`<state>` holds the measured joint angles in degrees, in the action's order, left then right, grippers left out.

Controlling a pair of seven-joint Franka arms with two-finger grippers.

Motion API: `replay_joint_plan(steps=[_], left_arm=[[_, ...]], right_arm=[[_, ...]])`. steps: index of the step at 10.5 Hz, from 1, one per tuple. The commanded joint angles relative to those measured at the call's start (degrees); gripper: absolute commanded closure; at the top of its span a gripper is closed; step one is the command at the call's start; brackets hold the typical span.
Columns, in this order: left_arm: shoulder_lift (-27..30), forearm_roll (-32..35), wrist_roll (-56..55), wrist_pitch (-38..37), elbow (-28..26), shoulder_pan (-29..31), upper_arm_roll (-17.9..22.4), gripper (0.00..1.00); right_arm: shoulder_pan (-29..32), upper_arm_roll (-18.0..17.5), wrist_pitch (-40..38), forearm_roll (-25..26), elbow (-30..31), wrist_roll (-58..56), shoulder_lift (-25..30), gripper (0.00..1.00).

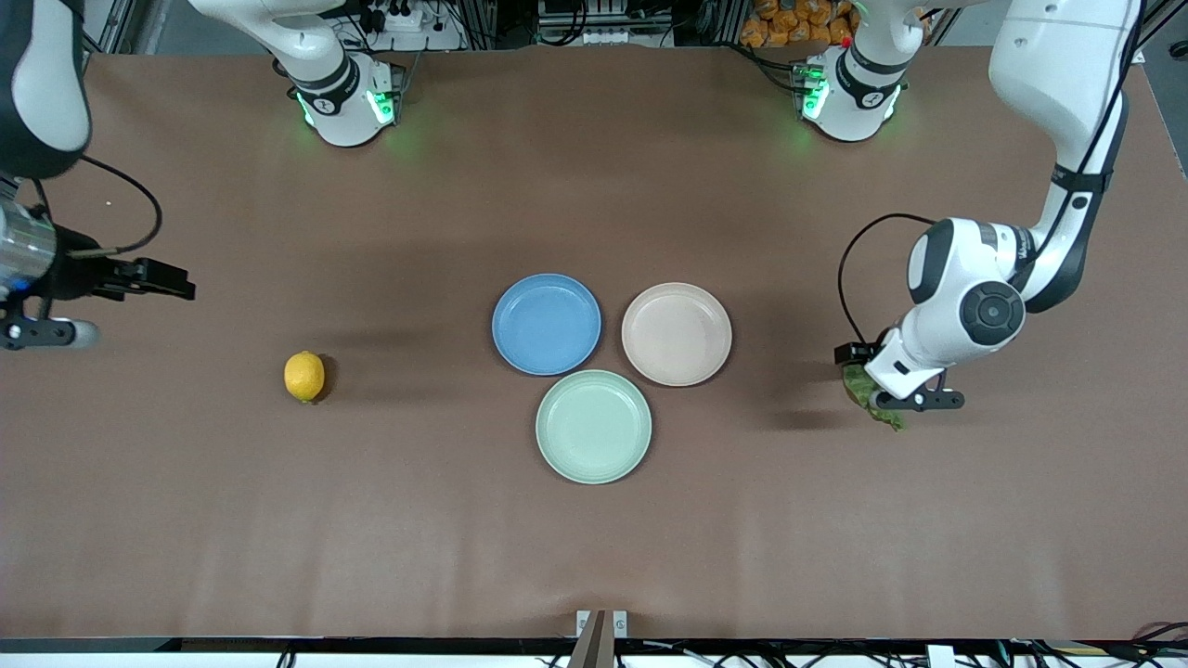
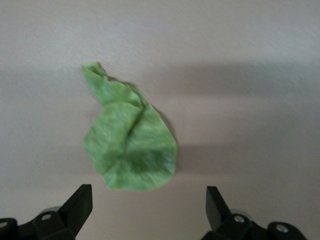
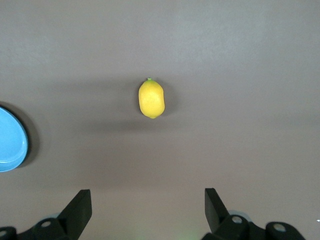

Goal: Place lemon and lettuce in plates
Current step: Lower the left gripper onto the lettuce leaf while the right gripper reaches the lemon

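Observation:
The lemon [image 1: 304, 376] lies on the table toward the right arm's end; it also shows in the right wrist view [image 3: 151, 98]. My right gripper [image 3: 147, 210] is open and empty, up over the table at that end [image 1: 42, 332], apart from the lemon. The lettuce [image 2: 131, 145] lies flat on the table toward the left arm's end, partly hidden under the hand in the front view [image 1: 886, 415]. My left gripper [image 2: 149, 210] is open, low over the lettuce [image 1: 891, 390], not touching it. The blue plate [image 1: 547, 324] and the beige-pink plate [image 1: 677, 334] sit side by side mid-table, both empty.
A pale mint-green plate [image 1: 594, 426] sits just nearer the front camera than the two plates, empty. The blue plate's rim [image 3: 11, 145] shows at the edge of the right wrist view. The brown table [image 1: 594, 557] is bare elsewhere.

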<state>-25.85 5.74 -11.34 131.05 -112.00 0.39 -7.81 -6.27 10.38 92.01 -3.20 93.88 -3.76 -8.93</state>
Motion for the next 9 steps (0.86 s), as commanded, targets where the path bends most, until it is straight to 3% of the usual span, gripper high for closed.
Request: replay_joint_plan(steps=[1,4,7,9], left_arm=[[-4.1,1.7,-1.5,0.2,4.3,0.5,-0.3,0.0],[-8.6,1.8,-1.5,0.9,7.6,1.2,0.0,0.0],[-11.0,5.4,-1.4,1.4,9.3,1.5,0.4,0.04],[-11.6,6.1,-1.3,1.8,9.4,1.5,0.5,0.25]], right_arm=[[-0.5,0.1,5.1,-0.7,5.7,0.2,-0.3,0.0],[-1.2,-0.4,16.3,-0.7,13.9,0.2,-1.8,0.0],[-1.5,-0.8,25.6,-0.7,18.0,0.2,-5.3,0.0],[-1.5,-1.1,33.5,-0.7,20.5,0.2,-8.4,0.0]])
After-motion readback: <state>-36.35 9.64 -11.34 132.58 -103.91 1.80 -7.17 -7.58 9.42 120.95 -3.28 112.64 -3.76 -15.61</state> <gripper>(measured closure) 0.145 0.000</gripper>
